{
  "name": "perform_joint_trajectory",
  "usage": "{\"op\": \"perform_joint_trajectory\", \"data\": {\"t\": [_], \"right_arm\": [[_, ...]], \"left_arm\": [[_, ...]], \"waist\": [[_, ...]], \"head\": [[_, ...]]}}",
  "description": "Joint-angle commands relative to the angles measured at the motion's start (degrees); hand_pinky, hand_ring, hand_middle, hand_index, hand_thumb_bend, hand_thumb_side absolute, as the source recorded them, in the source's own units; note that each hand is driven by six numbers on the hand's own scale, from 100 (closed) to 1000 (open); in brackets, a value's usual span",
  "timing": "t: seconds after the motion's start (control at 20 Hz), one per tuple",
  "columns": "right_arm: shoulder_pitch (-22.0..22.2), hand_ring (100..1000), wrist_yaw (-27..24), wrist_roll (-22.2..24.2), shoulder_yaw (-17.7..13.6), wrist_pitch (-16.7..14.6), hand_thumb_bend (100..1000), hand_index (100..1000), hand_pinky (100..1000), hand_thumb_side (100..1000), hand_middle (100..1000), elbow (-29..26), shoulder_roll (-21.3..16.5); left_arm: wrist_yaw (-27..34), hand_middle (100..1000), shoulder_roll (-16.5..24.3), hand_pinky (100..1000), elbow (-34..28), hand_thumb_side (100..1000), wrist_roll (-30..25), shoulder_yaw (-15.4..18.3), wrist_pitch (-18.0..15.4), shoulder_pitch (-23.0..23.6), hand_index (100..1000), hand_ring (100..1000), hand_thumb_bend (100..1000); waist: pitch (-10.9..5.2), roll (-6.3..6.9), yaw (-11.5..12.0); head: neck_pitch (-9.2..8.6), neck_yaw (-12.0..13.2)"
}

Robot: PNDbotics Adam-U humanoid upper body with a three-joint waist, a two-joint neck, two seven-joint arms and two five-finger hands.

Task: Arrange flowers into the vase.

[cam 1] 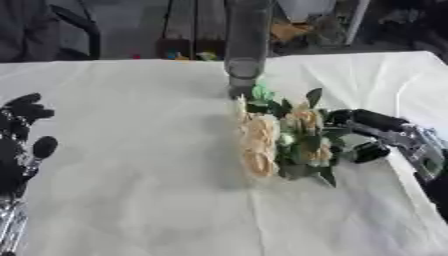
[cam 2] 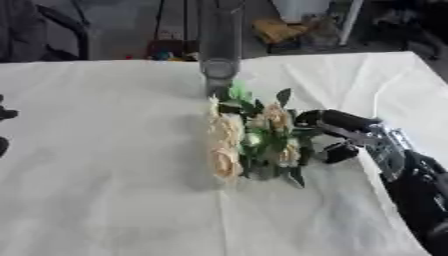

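Flower bunch (cam 1: pixel 280 137) lies on white-clothed worktop (cam 1: pixel 131 175), just before tall clear vase (cam 1: pixel 244 50). Right robot hand (cam 1: pixel 372 135) at bunch's right side, fingers curled round stems. Left robot hand (cam 1: pixel 22 135) idle, fingers relaxed. Likely light, soft, crushable: hold stems, not blooms.

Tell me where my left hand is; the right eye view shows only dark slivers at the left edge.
Observer: The left hand is held above the left edge of the table, fingers up and relaxed.
Operator: Is it holding anything?
Observer: No, it holds nothing, and it is well apart from the flower bunch.
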Motion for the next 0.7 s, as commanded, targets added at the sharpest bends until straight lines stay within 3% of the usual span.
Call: {"op": "perform_joint_trajectory", "data": {"t": [0.05, 0.7], "right_arm": [[-1.15, 881, 2.18, 0.38, -0.64, -1.66, 253, 916, 751, 100, 787, 0.29, -0.67], [-1.06, 885, 7.49, -4.54, -1.58, -0.84, 257, 920, 750, 100, 801, 2.57, -1.05]], "left_arm": [[0.16, 762, 0.72, 922, -0.82, 497, -0.17, 0.17, -0.09, -0.73, 647, 682, 1000], [0.17, 761, 0.67, 921, -0.80, 497, -0.14, 0.17, -0.09, -0.63, 647, 681, 1000]], "waist": [[-0.58, 0.12, 0.15], [-0.63, -0.01, 0.17]], "head": [[0.03, -0.25], [0.17, -0.75]]}}
